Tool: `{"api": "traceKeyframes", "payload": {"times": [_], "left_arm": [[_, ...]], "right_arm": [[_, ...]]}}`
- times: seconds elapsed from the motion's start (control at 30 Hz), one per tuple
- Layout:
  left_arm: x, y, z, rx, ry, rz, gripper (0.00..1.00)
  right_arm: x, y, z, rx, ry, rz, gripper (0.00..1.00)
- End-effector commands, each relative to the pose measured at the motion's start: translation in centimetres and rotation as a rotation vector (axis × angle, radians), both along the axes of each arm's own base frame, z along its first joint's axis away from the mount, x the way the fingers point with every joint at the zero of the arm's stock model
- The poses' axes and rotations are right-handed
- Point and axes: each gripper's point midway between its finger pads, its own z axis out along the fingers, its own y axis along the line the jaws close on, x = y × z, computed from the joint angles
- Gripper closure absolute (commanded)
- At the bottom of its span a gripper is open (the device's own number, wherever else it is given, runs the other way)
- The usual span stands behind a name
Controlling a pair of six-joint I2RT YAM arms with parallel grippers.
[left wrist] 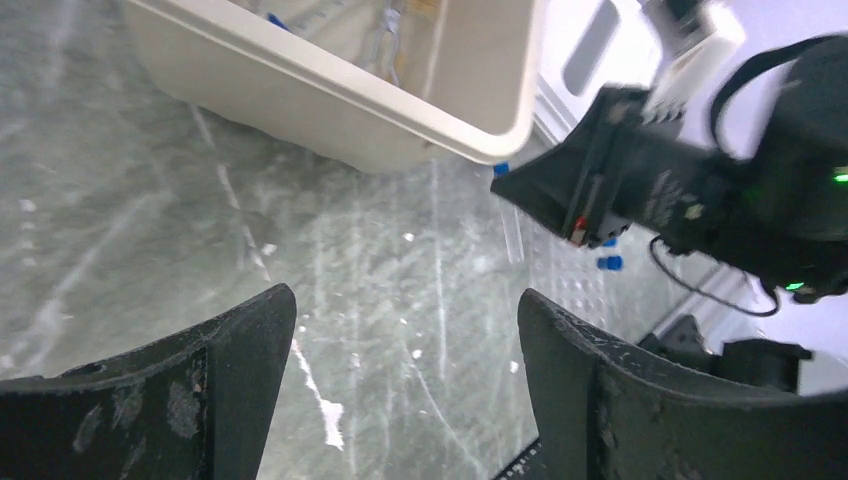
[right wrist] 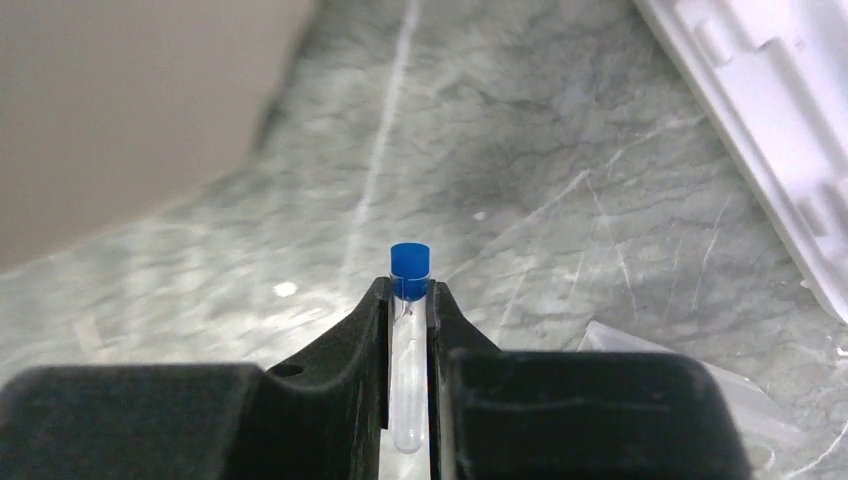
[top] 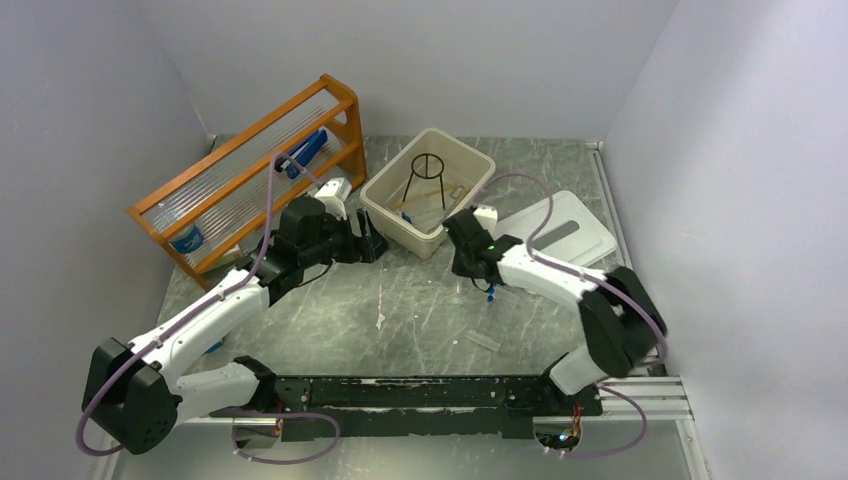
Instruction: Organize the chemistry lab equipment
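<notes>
My right gripper (right wrist: 410,292) is shut on a small clear vial (right wrist: 408,360) with a blue cap (right wrist: 410,260), and holds it above the marble table just in front of the beige tub (right wrist: 130,110). In the top view it (top: 470,262) hangs by the tub's near right corner. My left gripper (left wrist: 405,310) is open and empty, well above bare table at the tub's near left side (top: 368,243). The tub (top: 470,150) holds the black ring tripod (top: 428,172) and tan tubing (top: 420,204). More blue-capped vials (top: 491,293) lie under the right arm; one cap shows in the left wrist view (left wrist: 608,263).
The orange wooden rack (top: 250,175) with clear rods stands at the back left. The white lid (top: 565,228) lies right of the tub and shows in the right wrist view (right wrist: 760,120). A clear packet (top: 484,341) lies near the front, also in the right wrist view (right wrist: 690,375).
</notes>
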Motion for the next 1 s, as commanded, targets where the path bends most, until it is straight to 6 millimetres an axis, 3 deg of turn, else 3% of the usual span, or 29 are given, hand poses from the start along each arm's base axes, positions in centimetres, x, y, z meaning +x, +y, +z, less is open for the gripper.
{"api": "traceKeyframes", "payload": {"times": [0.0,0.17,0.37,0.5,0.7,0.9,0.97], "left_arm": [[-1.4,-3.2,1.0,-0.172,0.01,-0.144,0.14],[-3.3,-7.4,2.0,-0.302,0.034,-0.259,0.16],[-4.6,-12.2,3.1,-0.402,0.059,-0.316,0.19],[-4.8,-14.1,2.6,-0.439,0.087,-0.315,0.26],[-5.3,-15.1,2.4,-0.465,0.048,-0.373,0.53],[-5.5,-15.4,3.2,-0.465,-0.013,-0.42,0.71],[-5.9,-15.6,3.3,-0.465,-0.031,-0.458,0.84]], "right_arm": [[1.2,1.8,7.3,0.201,-0.176,0.015,0.89],[0.7,3.2,13.0,0.402,-0.279,0.036,0.88],[-0.6,4.9,16.8,0.598,-0.317,0.067,0.88],[-1.3,5.5,17.9,0.683,-0.318,0.081,0.87],[-1.6,5.4,17.1,0.657,-0.296,0.102,0.87],[-1.9,5.3,17.0,0.662,-0.286,0.117,0.86],[-1.9,5.1,17.0,0.659,-0.282,0.113,0.84]]}}
